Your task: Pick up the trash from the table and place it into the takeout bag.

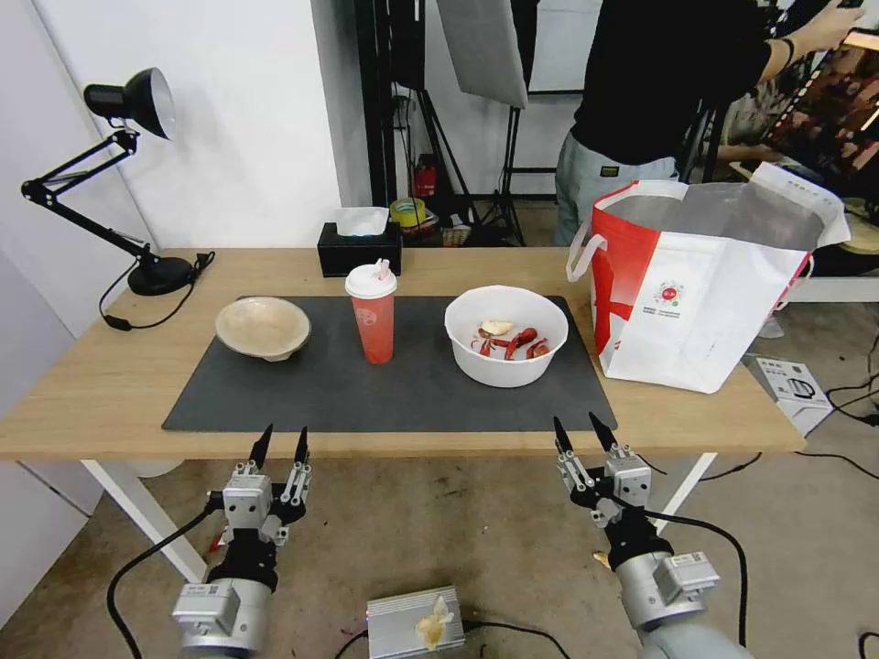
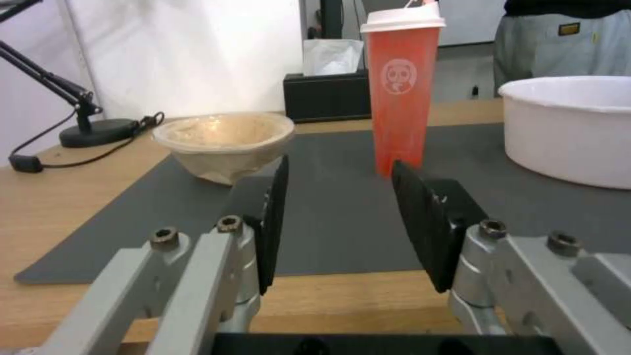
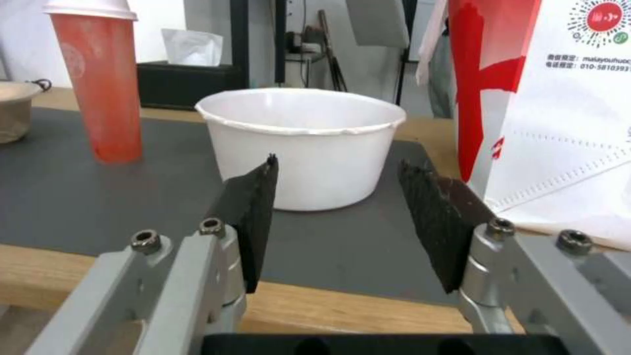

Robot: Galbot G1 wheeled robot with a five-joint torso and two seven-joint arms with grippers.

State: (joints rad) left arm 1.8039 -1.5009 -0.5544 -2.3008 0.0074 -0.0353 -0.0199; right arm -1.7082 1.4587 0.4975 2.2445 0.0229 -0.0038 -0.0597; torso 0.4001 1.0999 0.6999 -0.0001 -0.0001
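A black articulated desk lamp [image 1: 128, 101] stands at the far left, its round base [image 1: 160, 275] upright and its shade raised above. Its black cord [image 1: 137, 316] loops forward from the base, ending in a small inline block near the left edge. A black tissue box [image 1: 359, 247] sits at the far side, a white tissue [image 1: 360, 221] projecting from its top. On the floor to the right lies a small white carton [image 1: 795, 389] with a dark printed figure. A silver metal box [image 1: 414, 624] rests on the concrete floor in the foreground, with a crumpled pale scrap [image 1: 432, 624] on top of it. Black cables [image 1: 851, 394] trail across the floor at right. Dark stands and a grey panel [image 1: 482, 46] occupy the background.
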